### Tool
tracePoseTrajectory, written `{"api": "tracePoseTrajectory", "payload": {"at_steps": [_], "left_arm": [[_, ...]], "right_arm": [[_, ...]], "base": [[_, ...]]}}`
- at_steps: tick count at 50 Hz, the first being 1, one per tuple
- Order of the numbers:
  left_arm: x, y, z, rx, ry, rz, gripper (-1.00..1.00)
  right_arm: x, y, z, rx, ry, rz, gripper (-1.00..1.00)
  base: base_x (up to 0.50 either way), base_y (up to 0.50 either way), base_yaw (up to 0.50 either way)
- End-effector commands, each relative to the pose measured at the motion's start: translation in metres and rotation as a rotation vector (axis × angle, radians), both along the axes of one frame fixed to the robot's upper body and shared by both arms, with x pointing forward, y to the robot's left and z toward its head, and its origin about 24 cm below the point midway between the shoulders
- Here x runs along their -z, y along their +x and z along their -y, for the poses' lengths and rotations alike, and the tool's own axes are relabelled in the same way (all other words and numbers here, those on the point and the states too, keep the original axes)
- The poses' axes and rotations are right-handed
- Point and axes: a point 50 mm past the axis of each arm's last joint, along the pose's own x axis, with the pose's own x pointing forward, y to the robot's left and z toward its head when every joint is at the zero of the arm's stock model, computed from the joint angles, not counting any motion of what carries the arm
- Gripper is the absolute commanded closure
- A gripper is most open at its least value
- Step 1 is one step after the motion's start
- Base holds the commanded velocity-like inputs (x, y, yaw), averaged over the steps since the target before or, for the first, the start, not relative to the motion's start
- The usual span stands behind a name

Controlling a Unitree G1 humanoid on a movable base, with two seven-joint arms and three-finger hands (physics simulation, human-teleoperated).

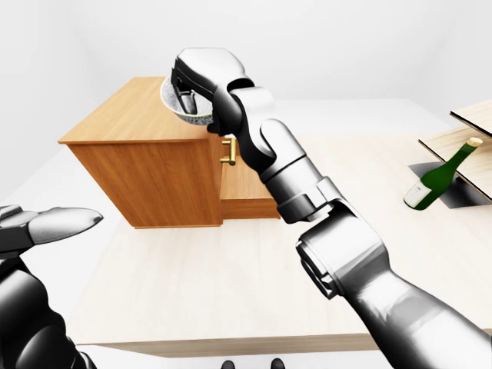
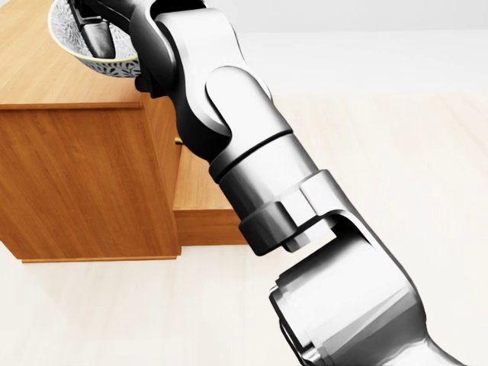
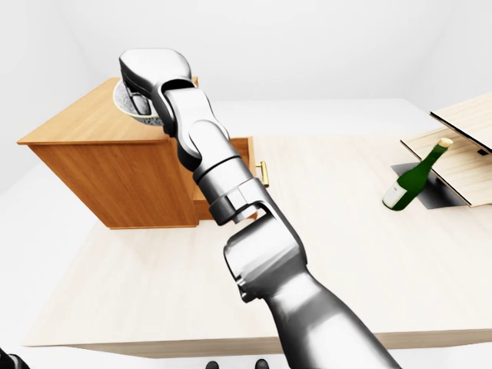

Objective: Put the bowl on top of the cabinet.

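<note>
Bowl: a patterned bowl (image 2: 110,67) hangs over the right end of the cabinet (image 1: 146,181) top, at that edge; no view shows whether its base touches the wood.
Right hand: the right hand (image 1: 198,73) comes down over the bowl and pinches its rim, with one dark finger (image 2: 95,34) inside and the rest outside.
Left hand: the left hand (image 1: 46,227) is low at the left-eye view's left edge, finger stretched out flat, holding nothing.
Head view only: shows the bowl's inside and the finger in it close up; the right arm crosses the middle of this picture and hides the drawer front.
Eye views only: show the whole cabinet, its open drawer (image 1: 247,184) on the right side, a brass handle (image 1: 228,151), and a green bottle (image 1: 442,175) leaning well to the right.
Right-eye view only: the arm covers most of the bowl.
Left-eye view only: the left hand appears here alone.
Surface: a pale wooden table (image 1: 231,292) carries the cabinet; the bottle stands on a dark mat (image 3: 434,196) beside slanting wooden boards (image 1: 461,138).
Room: plain white walls and floor.
</note>
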Motion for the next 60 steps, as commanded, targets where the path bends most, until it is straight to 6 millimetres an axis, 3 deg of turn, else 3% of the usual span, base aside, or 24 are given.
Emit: {"api": "tracePoseTrajectory", "payload": {"at_steps": [1,23,60], "left_arm": [[-0.001,-0.001,0.000,0.002,-0.005,0.005,-1.00],[-0.002,-0.002,-0.001,0.011,-0.015,0.014,-1.00],[-0.006,-0.005,-0.003,0.027,-0.039,0.032,-1.00]], "right_arm": [[0.000,-0.001,-0.007,0.001,0.002,0.032,1.00],[0.005,-0.005,-0.022,-0.019,-0.019,0.032,1.00],[-0.002,0.002,-0.020,0.018,0.001,0.045,1.00]], "base": [[0.00,0.00,0.00],[0.00,0.00,0.00],[0.00,0.00,0.00]]}}
